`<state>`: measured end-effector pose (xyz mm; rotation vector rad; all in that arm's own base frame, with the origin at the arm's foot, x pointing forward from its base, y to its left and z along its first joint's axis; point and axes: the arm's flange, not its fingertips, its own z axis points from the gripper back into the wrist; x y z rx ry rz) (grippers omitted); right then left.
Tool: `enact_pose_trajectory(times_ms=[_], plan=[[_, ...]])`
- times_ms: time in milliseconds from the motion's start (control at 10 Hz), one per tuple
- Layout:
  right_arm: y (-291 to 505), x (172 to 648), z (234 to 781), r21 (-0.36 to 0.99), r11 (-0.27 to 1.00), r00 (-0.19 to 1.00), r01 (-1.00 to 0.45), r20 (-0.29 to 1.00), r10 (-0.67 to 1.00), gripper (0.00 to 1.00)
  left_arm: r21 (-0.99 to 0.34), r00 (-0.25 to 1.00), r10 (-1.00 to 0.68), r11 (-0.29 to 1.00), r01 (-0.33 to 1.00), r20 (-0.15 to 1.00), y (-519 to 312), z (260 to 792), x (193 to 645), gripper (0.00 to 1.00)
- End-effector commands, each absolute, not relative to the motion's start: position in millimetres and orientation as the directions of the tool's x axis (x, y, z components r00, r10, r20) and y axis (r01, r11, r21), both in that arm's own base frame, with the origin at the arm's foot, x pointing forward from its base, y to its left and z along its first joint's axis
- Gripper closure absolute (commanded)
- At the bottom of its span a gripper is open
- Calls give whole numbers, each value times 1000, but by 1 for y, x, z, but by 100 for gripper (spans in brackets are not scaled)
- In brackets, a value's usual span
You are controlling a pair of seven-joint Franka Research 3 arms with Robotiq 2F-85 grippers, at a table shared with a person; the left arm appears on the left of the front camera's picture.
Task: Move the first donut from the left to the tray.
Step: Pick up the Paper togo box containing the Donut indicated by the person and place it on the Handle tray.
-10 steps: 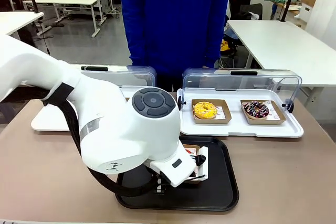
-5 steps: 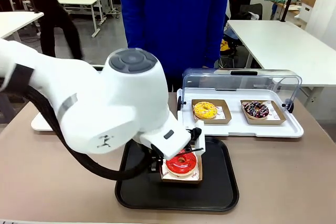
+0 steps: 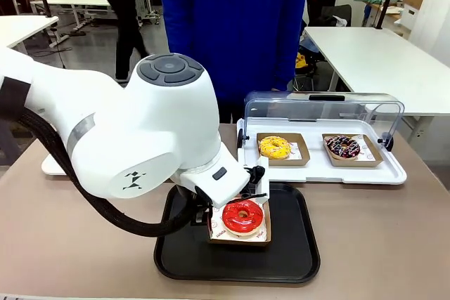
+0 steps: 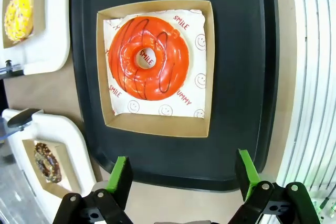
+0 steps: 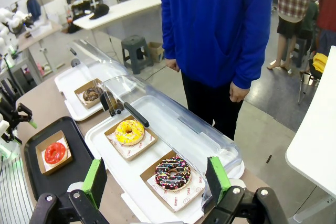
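Red donut set down on the black tray

The left gripper has its fingers spread apart, clear of the red donut, which sits ahead of them in its cardboard boat on the black tray; judged delivered.

The white left arm is bending across the middle, wrist pointing downward. Its black two-finger left gripper with green pads is hanging with jaws spread wide, gripping nothing. The black right gripper is likewise standing open and unloaded.
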<state>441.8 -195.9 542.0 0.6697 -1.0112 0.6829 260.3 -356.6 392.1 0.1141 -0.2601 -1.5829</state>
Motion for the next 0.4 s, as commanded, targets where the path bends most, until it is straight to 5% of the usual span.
enact_pose_trajectory(times_ms=[0, 300], plan=[[-195, 442, 543, 175, 607, 357, -775, 914, 192, 0, 243, -25, -995, 0, 970, 99, -360, 392, 259, 0], [-195, 442, 543, 175, 607, 357, -775, 914, 192, 0, 243, -25, -995, 0, 970, 99, -360, 392, 259, 0]])
